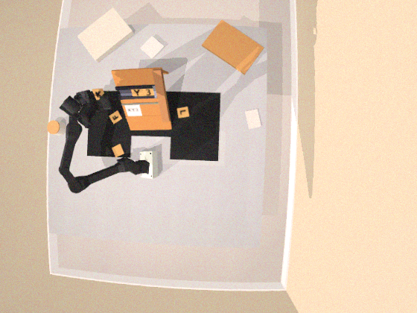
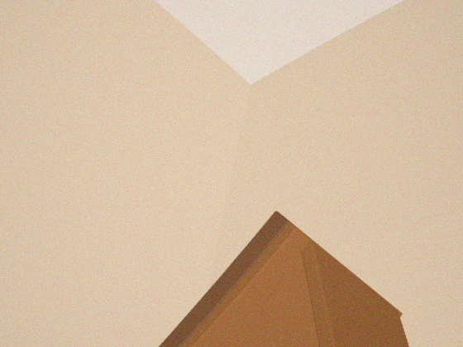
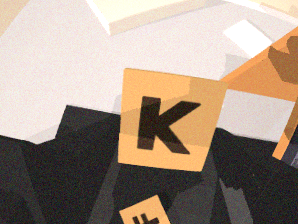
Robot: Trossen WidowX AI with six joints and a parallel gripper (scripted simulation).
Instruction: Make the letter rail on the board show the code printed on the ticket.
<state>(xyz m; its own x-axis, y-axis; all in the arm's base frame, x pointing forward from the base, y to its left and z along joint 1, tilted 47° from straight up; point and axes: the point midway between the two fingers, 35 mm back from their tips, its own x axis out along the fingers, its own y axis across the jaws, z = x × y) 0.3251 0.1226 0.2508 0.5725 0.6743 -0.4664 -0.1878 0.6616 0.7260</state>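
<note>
Wrist view: gripper (image 1: pixel 100 97) (image 3: pixel 168 128), partly open, clamped on K tile (image 1: pixel 98 94) (image 3: pixel 172 120); tilted entry could jam against rail (image 1: pixel 123 93) mouth.

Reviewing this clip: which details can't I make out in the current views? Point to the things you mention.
- Face of the tile near the arm's base (image 1: pixel 118 150): no letter legible in the top view, too small and blurred.
- Claw's fingertips: the K tile (image 1: pixel 98 93) (image 3: pixel 170 120) covers them in the wrist view.
- Letter rail (image 1: pixel 126 92) (image 3: pixel 295 159): the right edge cuts it off in the wrist view.
- Arm and tiles: outside the exterior view's frame.
</note>
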